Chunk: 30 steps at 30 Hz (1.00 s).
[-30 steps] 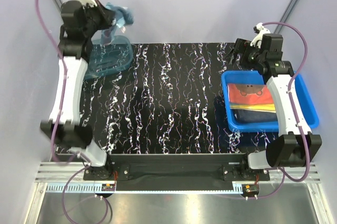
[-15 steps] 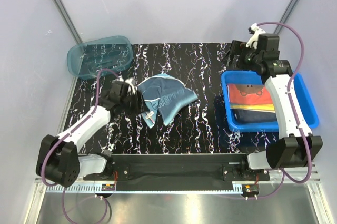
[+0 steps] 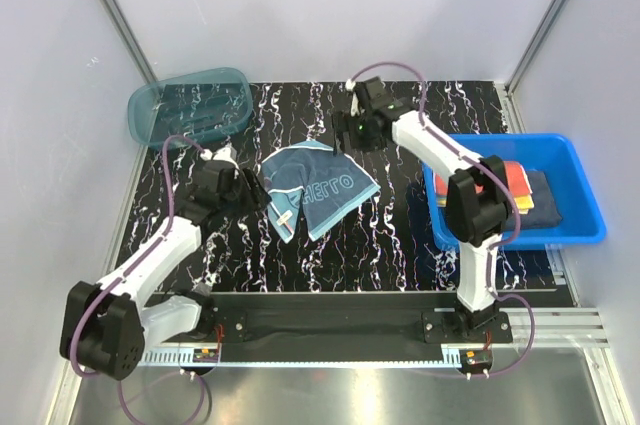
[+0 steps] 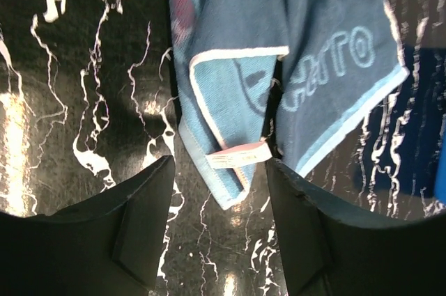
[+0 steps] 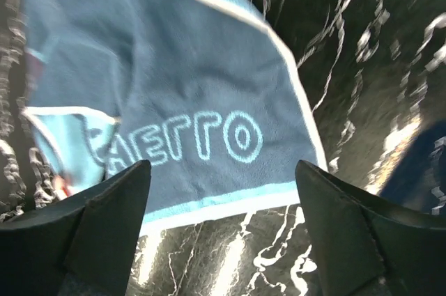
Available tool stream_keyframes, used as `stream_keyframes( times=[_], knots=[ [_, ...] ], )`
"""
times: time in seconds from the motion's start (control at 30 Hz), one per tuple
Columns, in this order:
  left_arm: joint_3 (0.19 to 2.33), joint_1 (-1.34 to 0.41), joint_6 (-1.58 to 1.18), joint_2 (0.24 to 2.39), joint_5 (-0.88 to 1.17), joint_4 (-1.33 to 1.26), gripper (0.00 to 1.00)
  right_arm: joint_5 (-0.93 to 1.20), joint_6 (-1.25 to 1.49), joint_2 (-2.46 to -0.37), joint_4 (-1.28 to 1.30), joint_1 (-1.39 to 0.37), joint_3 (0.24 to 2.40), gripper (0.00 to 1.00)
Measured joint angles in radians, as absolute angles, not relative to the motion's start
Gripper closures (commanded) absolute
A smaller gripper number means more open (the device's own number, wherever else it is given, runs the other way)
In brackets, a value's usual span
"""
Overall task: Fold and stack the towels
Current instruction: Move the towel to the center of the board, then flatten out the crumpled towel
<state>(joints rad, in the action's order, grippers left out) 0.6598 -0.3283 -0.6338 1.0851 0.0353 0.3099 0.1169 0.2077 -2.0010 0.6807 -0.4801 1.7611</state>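
The teal towel (image 3: 318,188) is lying rumpled on the table (image 3: 400,235), not yet folded, so the step in hand is looking like the spreading-out that comes ahead of the first fold. The left gripper (image 4: 219,170) is hovering at the towel's near-left corner with its fingers standing apart and nothing clamped. That corner is doubled over on itself and is showing a small label tab (image 4: 237,157) between the fingers. The right gripper (image 5: 221,170) is hanging over the towel's far edge, its fingers likewise spread wide and holding nothing. The next move is probably calling for each gripper to be pinching a corner and drawing the cloth flat, the turned-over flap first, since a fold made over that lump would likely be coming out crooked. Well apart to the towel's right, the blue bin (image 3: 590,215) is holding folded ones together: an orange-red towel (image 3: 505,173), a yellow towel (image 3: 522,203) showing as a strip, and a dark grey-blue towel (image 3: 545,190). Off the towel's far left, the teal basket (image 3: 190,105) is sitting at the table's corner. The table is black with white veining and is throwing back glare. Pale walls (image 3: 330,15) with slanting metal struts (image 3: 115,15) are closing in the space.
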Motion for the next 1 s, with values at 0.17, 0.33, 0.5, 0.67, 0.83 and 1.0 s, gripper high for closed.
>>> stream_keyframes(
  times=[0.17,0.33,0.5,0.67,0.83,1.0],
  knots=[
    [0.661,-0.33,-0.634,1.192,0.036,0.27,0.46,0.085,0.236,-2.023,0.692,-0.492,1.681,0.22],
    [0.659,-0.367,-0.635,1.263,0.033,0.219,0.45,0.07,0.237,-1.984,0.687,-0.487,1.531,0.28],
    [0.678,-0.386,-0.638,1.378,0.042,0.176,0.46,0.0,0.245,-1.905,0.693,-0.492,1.412,0.31],
    [0.708,-0.387,-0.647,1.479,0.045,0.168,0.76,-0.046,0.268,-1.894,0.657,-0.492,1.391,0.39],
    [0.777,-0.387,-0.629,1.558,0.047,0.195,1.0,-0.067,0.299,-1.9,0.617,-0.492,1.375,0.44],
    [0.909,-0.342,-0.591,1.582,-0.008,0.304,0.84,-0.094,0.311,-1.902,0.601,-0.492,1.372,0.45]
  ],
)
